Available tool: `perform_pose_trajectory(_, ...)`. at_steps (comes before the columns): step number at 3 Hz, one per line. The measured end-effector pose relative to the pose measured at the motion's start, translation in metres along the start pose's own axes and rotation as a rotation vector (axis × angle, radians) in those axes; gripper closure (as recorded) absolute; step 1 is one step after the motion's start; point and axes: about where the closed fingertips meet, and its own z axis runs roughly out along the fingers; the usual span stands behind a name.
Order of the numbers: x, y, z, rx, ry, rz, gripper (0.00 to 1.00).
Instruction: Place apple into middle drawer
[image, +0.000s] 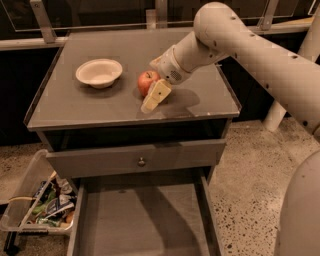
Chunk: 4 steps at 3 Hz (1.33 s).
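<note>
The red-orange apple (146, 81) rests on the grey cabinet top (75, 107), right of centre. My gripper (152, 91) reaches down from the upper right and is right at the apple, its cream tip covering the apple's front right side. The middle drawer (142, 220) is pulled out at the bottom of the view, a wide grey box with a bare flat floor. It lies well below and in front of the apple.
A white bowl (99, 73) sits on the cabinet top left of the apple. A closed grey drawer front with a round metal knob (142, 161) is just above the open drawer. A clear bin of packets (37, 207) stands on the speckled floor at the left.
</note>
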Motion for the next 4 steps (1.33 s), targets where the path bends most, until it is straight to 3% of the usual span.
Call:
perform_pose_trajectory(1, 0.0003, -0.0001, 0.0002, 0.0, 0.0, 0.0, 0.18)
perform_pose_trajectory(4, 0.0003, -0.0001, 0.0003, 0.0, 0.0, 0.0, 0.88)
